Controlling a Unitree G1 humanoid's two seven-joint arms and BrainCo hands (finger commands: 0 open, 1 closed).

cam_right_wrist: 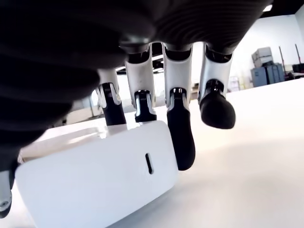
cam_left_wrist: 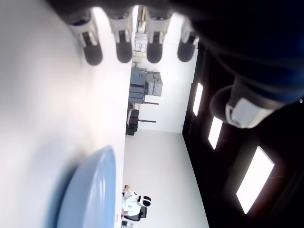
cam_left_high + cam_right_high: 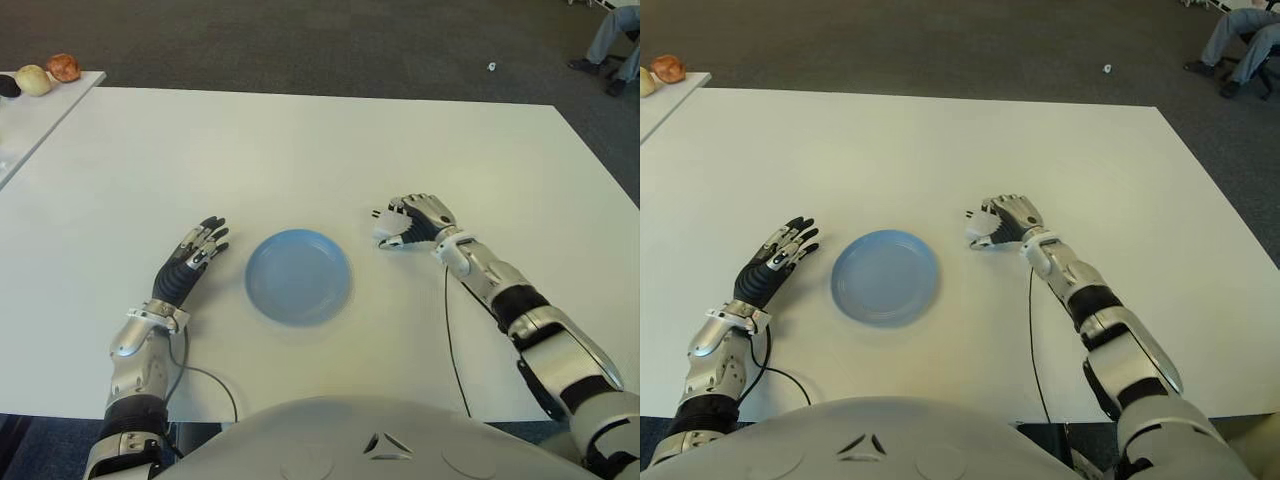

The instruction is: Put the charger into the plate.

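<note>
White plastic, the charger point(image 1: 95, 175) is held in our right hand point(image 3: 418, 220), whose fingers point(image 1: 180, 137) curl down over its far side while it hovers just off the tabletop point(image 3: 300, 150). Just beside that hand, toward our left, lies the blue plate point(image 3: 298, 276). Beyond the plate, our left hand point(image 3: 190, 262) shows with fingers stretched flat, holding nothing.
</note>
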